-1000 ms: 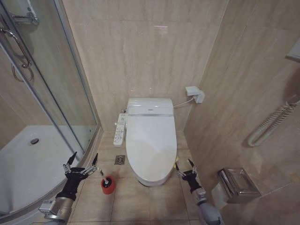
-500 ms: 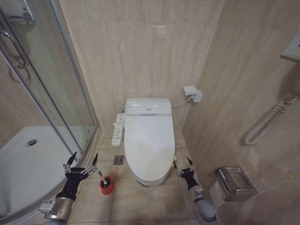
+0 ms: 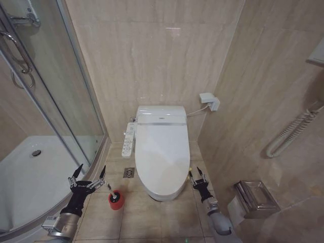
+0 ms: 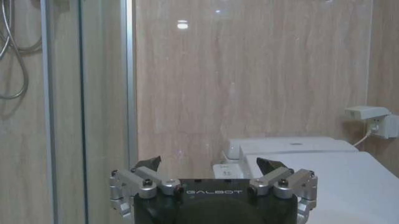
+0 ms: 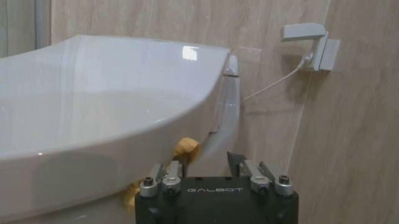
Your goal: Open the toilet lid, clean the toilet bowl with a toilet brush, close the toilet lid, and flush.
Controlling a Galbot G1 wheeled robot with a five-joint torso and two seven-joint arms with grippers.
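The toilet lid [image 3: 161,152] is down, covering the toilet bowl, whose white outer wall [image 5: 68,172] bulges close in the right wrist view. On the floor to the toilet's left stands the toilet brush [image 3: 115,198] in its red cup. My left gripper [image 3: 88,175] hovers open just left of the brush, over the shower's curb; its wrist view shows the open gripper [image 4: 210,164] with the lid [image 4: 337,179] beyond. By the toilet's front right side, my right gripper [image 3: 198,175] is low and open, holding nothing, and the same gripper [image 5: 210,156] sits just off the bowl.
A glass shower door [image 3: 55,101] and white tray [image 3: 30,177] fill the left. A button panel [image 3: 129,140] juts from the toilet's left, with a floor drain [image 3: 129,173] below. On the right wall are a socket [image 3: 210,101], paper holder [image 3: 255,198] and coiled cord [image 3: 293,134].
My right gripper has crept slightly forward along the toilet's right side. The camera has shifted a little. The left arm and the brush are where they were.
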